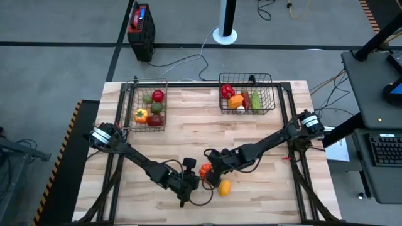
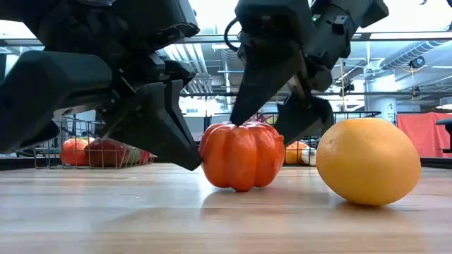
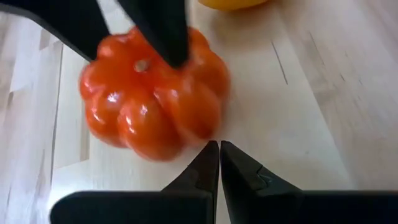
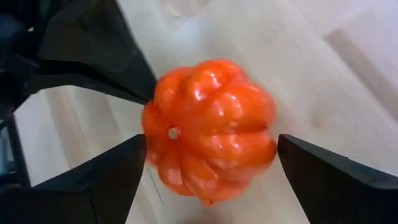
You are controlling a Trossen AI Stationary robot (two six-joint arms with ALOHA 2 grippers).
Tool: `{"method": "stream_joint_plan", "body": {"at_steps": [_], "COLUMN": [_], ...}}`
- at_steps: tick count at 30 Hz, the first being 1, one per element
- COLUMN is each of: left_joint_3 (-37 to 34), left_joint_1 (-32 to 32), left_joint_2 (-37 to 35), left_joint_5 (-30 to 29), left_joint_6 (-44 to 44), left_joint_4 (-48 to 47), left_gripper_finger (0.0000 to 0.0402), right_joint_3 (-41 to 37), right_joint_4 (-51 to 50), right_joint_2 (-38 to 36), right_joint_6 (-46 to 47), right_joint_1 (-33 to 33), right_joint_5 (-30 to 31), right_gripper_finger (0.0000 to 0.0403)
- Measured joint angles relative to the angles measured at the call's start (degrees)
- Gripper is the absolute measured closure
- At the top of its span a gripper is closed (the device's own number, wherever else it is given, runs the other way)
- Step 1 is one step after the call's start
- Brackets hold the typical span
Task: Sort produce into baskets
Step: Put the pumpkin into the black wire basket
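1. I'm looking down on a pale wooden table (image 1: 188, 125) on a grey floor, with cables and a black box with a red top (image 1: 139, 24) beyond its far edge.
2. My right gripper (image 1: 210, 168) stands spread wide, straddling the ribbed orange-red pumpkin (image 1: 205, 169) at about six o'clock on the table; its fingers (image 4: 106, 177) flank the pumpkin, and I cannot tell whether they touch it.
3. My left gripper (image 1: 190, 182) is closed on nothing, its tips just beside the pumpkin at its eight o'clock.
4. A yellow-orange fruit (image 1: 224, 188) lies near, at the pumpkin's four o'clock.
5. The left basket (image 1: 148, 105) at eleven o'clock and the right basket (image 1: 247, 95) at one o'clock hold produce; the mesh hides some pieces.
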Motion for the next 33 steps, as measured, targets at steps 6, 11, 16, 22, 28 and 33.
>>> {"method": "stream_joint_plan", "body": {"at_steps": [6, 11, 16, 22, 28, 33], "left_joint_3": [-0.1, -0.4, -0.5, -0.5, -0.5, -0.4], "left_joint_1": [0.8, 0.8, 0.8, 0.6, 0.6, 0.3], "left_joint_2": [0.0, 0.0, 0.0, -0.9, -2.6, -4.3], "left_joint_5": [0.8, 1.3, 1.4, 1.4, 0.3, -0.9], "left_joint_6": [0.1, 0.1, 0.3, 0.5, 0.4, 0.3], "left_joint_4": [0.3, 0.6, 0.7, -1.1, -3.6, -6.0], "left_gripper_finger": [0.0401, 0.0401, 0.0401, 0.0401, 0.0401, 0.0401], "right_joint_3": [0.1, 0.1, 0.1, 0.1, 0.1, 0.0], "right_joint_4": [5.0, 6.8, 6.8, 7.0, 7.1, 6.7], "right_joint_2": [3.1, 3.9, 3.9, 3.9, 3.7, 2.9], "right_joint_6": [-3.4, -6.6, -6.7, -6.7, -6.8, -6.9], "right_joint_1": [-0.1, 0.0, 0.0, 0.0, 0.0, 0.0], "right_joint_5": [-0.9, -0.6, 0.7, 0.9, 1.0, 1.0], "right_gripper_finger": [0.0049, 0.0049, 0.0065, 0.0093, 0.0094, 0.0094]}}
